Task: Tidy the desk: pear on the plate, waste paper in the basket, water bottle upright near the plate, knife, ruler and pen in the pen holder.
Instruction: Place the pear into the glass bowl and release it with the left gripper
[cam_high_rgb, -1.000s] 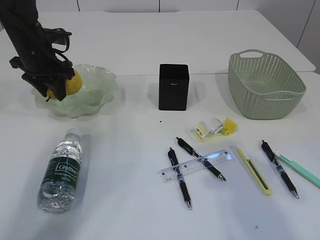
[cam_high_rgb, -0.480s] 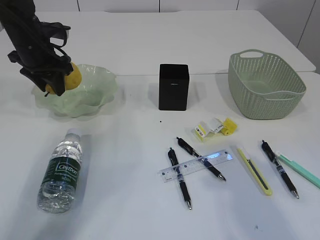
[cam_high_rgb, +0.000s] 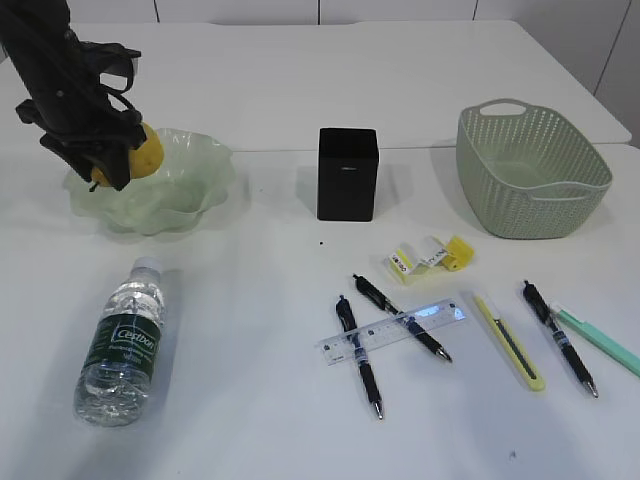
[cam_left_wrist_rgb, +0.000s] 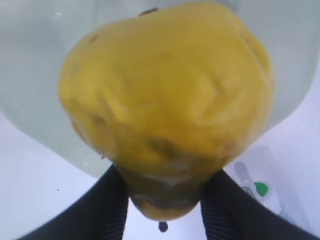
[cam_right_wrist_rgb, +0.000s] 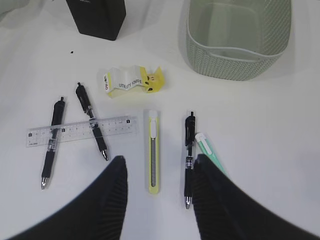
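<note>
The left claw (cam_high_rgb: 118, 158) is clenching the pear (cam_high_rgb: 140, 155), holding it over the left side of the plate (cam_high_rgb: 190, 195); whether the pear is touching the glass cannot be told. In the left wrist view the pear (cam_left_wrist_rgb: 165, 105) is filling the frame between the 2 dark fingers (cam_left_wrist_rgb: 107, 210), with the plate (cam_left_wrist_rgb: 35, 60) behind it.

The right claw (cam_right_wrist_rgb: 157, 200) is hanging released above the desk (cam_right_wrist_rgb: 260, 150), holding nothing, with its fingers (cam_right_wrist_rgb: 100, 205) spread over the knife (cam_right_wrist_rgb: 153, 150).

The bottle (cam_high_rgb: 122, 342) is lying on its side in front of the plate, cap pointing toward it. The holder (cam_high_rgb: 347, 173) is standing at mid-desk and the basket (cam_high_rgb: 530, 170) is sitting to its right. The crumpled paper (cam_high_rgb: 428, 257) is lying between the holder and the pens. The ruler (cam_high_rgb: 392, 331) is resting across 2 black pens (cam_high_rgb: 358, 355). The knife (cam_high_rgb: 509, 342) is lying right of the ruler, beside a 3rd black pen (cam_high_rgb: 560, 338) and a mint pen (cam_high_rgb: 600, 342).
</note>
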